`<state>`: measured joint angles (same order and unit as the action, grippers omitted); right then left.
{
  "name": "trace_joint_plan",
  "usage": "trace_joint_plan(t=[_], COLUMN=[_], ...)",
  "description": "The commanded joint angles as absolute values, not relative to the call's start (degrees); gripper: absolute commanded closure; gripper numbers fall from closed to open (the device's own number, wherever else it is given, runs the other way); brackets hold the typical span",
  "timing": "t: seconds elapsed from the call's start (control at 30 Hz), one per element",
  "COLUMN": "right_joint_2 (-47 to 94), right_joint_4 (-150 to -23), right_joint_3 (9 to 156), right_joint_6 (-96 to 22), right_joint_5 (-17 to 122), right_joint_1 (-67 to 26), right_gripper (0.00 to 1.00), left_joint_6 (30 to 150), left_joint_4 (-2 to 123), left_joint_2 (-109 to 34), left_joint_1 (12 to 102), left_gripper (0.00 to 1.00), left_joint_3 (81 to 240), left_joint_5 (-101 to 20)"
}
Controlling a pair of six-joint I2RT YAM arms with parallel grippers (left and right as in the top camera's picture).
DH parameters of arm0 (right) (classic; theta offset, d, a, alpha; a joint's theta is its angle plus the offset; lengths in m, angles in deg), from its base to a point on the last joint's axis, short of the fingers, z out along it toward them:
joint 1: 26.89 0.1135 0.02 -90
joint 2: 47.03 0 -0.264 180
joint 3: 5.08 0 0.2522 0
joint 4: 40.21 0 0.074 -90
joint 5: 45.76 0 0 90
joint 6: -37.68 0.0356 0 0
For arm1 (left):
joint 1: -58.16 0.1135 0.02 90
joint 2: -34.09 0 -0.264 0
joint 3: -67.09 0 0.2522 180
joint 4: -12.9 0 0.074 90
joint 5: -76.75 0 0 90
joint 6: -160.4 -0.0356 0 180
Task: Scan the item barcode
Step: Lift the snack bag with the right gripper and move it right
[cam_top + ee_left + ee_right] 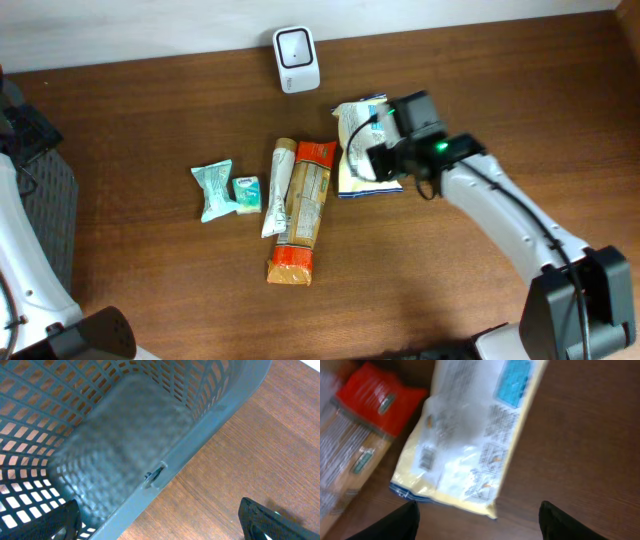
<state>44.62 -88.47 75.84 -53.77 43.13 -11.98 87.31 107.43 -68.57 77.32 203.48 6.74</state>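
The right fingers (565, 522), spread and empty, hang over the packet's (465, 440) near end, its long axis running ahead of them; the left fingers (265, 520), also spread, are far off.

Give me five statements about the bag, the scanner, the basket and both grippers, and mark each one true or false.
1. The right gripper has its jaws apart above the yellow-and-white bag. True.
2. The bag is held up in front of the scanner. False: it lies flat on the table, next to the orange pasta pack.
3. The white scanner stands apart from the packets, with bare wood between them. True.
4. Two packets lie in the basket. False: the part of the grey basket that the left wrist view shows is empty.
5. The left gripper is shut on a packet. False: the left gripper is open and holds nothing.
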Motion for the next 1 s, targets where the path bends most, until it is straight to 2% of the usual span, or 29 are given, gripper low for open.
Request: trace_joint_plan(t=[0.0,0.23,0.37,0.5,0.6,0.73,0.8,0.9,0.97], right_joint_2=[45.1,59.2,62.02,64.84,64.77,64.75,64.56,63.57,63.09], right_joint_4=[-87.12,-80.67,-80.76,-82.59,-85.43,-88.01,-88.65,-94.18,-99.73], right_joint_3=[77.35,77.32,77.22,77.22,77.24,77.63,79.14,86.68,93.78], right_joint_6=[-53.64,-58.6,-59.19,-54.01,-48.37,-48.42,-48.44,-49.09,-50.19], right_joint_5=[61.47,77.6,77.91,67.55,58.52,54.04,54.08,57.78,60.01], right_joint_1=[-18.16,-18.66,-18.73,-19.01,-21.66,-28.74,-31.76,-34.18,-33.92], right_gripper=[0.31,0.33,0.32,0.42,0.43,0.43,0.42,0.29,0.26], left_joint_6=[87.46,87.48,87.46,87.48,87.46,87.46,87.46,87.48,87.46], left_joint_4=[107.35,107.35,107.35,107.33,107.33,107.33,107.33,107.33,107.33], left_joint_2=[-68.32,-68.32,-68.32,-68.32,-68.32,-68.32,-68.32,-68.32,-68.32], left_joint_1=[77.45,77.45,77.45,77.45,77.45,77.45,77.45,77.45,77.45], left_gripper=[0.01,0.01,0.01,0.01,0.01,0.01,0.01,0.01,0.01], left_joint_3=[203.96,203.94,203.96,203.96,203.96,203.94,203.96,203.94,203.94], left_joint_5=[7.13,7.13,7.13,7.13,7.13,7.13,7.13,7.13,7.13])
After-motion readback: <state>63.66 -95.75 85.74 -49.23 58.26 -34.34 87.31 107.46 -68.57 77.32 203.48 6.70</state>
